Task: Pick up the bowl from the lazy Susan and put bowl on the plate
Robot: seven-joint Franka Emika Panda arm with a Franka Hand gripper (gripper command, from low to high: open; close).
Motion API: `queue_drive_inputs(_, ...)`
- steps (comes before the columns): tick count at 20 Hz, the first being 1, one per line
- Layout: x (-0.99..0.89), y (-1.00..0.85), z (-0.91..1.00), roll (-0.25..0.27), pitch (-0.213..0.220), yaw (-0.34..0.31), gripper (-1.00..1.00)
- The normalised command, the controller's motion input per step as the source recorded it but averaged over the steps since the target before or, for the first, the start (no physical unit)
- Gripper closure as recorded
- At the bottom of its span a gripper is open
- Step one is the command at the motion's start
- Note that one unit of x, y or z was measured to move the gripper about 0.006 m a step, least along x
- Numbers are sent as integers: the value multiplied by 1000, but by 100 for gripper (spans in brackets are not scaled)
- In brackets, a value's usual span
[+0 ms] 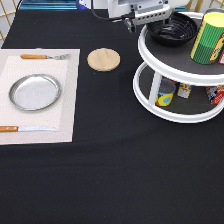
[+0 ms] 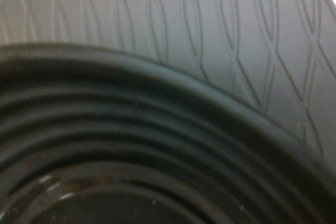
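Bowl [image 1: 174, 28] is sitting empty on the lazy Susan's [image 1: 172, 70] top tier, gripper [image 1: 150, 22] hovering at its rim, can't tell fingers' state.

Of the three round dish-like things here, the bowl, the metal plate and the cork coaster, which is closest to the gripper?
The black ribbed bowl on the lazy Susan's upper tier: the gripper sits at its rim, while the coaster and silver plate lie off on the table.

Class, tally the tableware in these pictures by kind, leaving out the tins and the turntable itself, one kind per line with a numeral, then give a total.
Bowl, black, on the lazy Susan top tier under the gripper: 1
Plate, silver, on the placemat: 1
Fork: 1
Knife: 1
Cork coaster: 1
Total: 5
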Motion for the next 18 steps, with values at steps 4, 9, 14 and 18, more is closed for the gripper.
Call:
queue_drive_inputs(4, -194, 0, 0, -14, -28, 0, 100)
queue_drive_inputs(9, -138, 0, -1, -10, -38, 0, 100)
queue_drive_inputs(14, -146, -76, -17, -1, -64, 0, 100)
queue_drive_inputs(18, -94, -276, 1, 2, -74, 0, 100)
